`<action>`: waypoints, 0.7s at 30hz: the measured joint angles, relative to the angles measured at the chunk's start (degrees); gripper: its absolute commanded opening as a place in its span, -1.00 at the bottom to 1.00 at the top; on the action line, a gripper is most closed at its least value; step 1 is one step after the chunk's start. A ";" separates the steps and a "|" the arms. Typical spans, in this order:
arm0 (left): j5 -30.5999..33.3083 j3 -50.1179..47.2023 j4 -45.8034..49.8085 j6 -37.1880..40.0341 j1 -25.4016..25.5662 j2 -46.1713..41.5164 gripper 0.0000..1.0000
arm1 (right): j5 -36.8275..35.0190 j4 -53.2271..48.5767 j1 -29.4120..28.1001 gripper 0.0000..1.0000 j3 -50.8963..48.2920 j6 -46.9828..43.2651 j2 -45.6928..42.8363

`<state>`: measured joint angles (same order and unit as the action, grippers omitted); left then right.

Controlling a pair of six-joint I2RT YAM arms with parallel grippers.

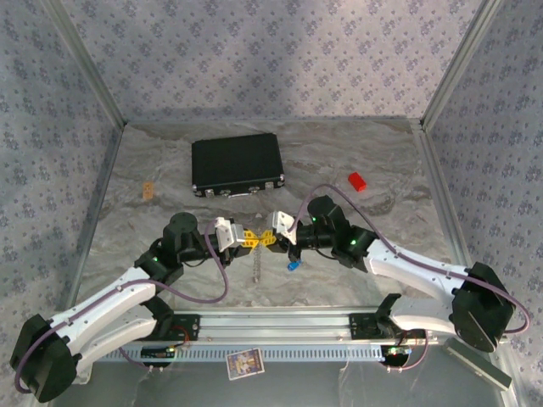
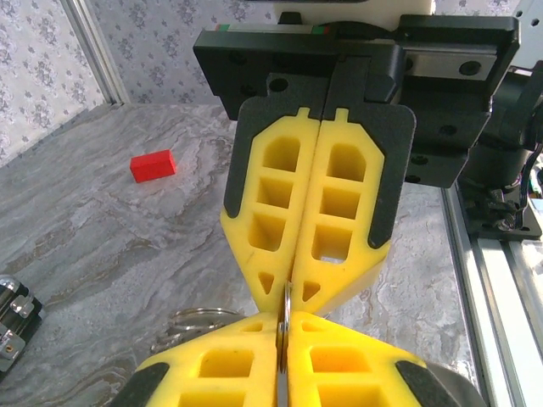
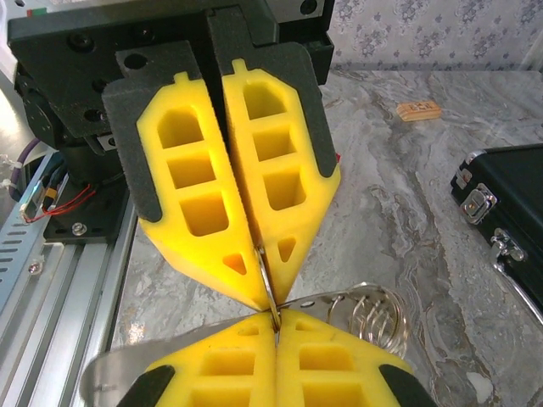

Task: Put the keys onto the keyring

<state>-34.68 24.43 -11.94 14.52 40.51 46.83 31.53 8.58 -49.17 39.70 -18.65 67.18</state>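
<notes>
We record the top camera overlooking the table [image 1: 339,144] from behind; wrist cameras face each other closely, sharing the yellow fingers [image 2: 339,212].

This looks like a robot lab booth. Patterned cloth walls [image 1: 254,51] hang from metal posts [image 1: 87,64] around a marbled table [image 1: 399,170]. Robot arms [image 1: 407,270] are bolted to an aluminium rail [image 1: 280,322].

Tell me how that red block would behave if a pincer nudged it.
The red block lies flat on a long face with squared edges, so it would likely slide, not roll. It looks small and solid, so probably light and stiff. The smooth-looking table may let it skid.
</notes>
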 measured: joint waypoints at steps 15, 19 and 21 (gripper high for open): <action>0.44 0.07 0.63 0.66 0.02 -0.26 -1.00 | -10.16 -2.54 0.04 -0.49 -1.73 2.23 -6.80; 1.62 0.20 1.20 0.61 0.00 -0.26 -1.00 | -24.41 -4.44 0.04 -0.45 -3.63 9.22 -11.37; 2.34 0.48 1.68 0.57 0.02 -0.22 -1.00 | -31.41 -7.80 0.09 -0.45 -3.54 15.37 -11.96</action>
<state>-32.34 24.91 -10.26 15.09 40.53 46.61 0.12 0.78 -49.08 36.16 -3.29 55.22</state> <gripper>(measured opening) 0.047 0.275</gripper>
